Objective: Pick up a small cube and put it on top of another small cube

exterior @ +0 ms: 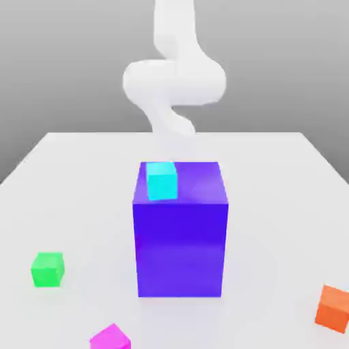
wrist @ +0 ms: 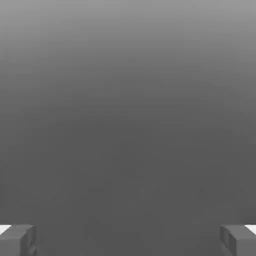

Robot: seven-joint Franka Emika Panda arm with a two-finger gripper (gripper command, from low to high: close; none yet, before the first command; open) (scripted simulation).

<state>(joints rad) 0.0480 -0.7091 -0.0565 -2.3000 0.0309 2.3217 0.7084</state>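
**Ana:** Fingertips of the two-finger gripper [wrist: 128, 240] sit far apart at opposite edges of the hand view, so the claw is spread wide with nothing between its pads, only plain grey backdrop ahead.

**Ben:** And the arm?

**Ana:** In the exterior view the white robot arm [exterior: 174, 82] is raised behind the big blue-purple block [exterior: 180, 228], well apart from anything it needs.

**Ben:** Where is the piece to lift?

**Ana:** The small bright magenta-pink cube [exterior: 110, 337] lies on the white table [exterior: 75, 184] at the near edge, toward the exterior view's left, partly cut off by the frame. The small bright green cube [exterior: 48, 268] rests farther left and a little farther back, near it but not touching.

**Ben:** Distractors?

**Ana:** A small cyan cube [exterior: 162, 180] sits on top of the tall block, and a small orange cube [exterior: 333, 308] lies on the exterior view's right.

**Ben:** So the reach has not begun. How would you do it well?

**Ana:** I judge the arm should pass over or around the tall block, keep the claw spread, tip the hand downward, centre above the magenta cube, square the pads to two flat faces, then descend straight before closing.
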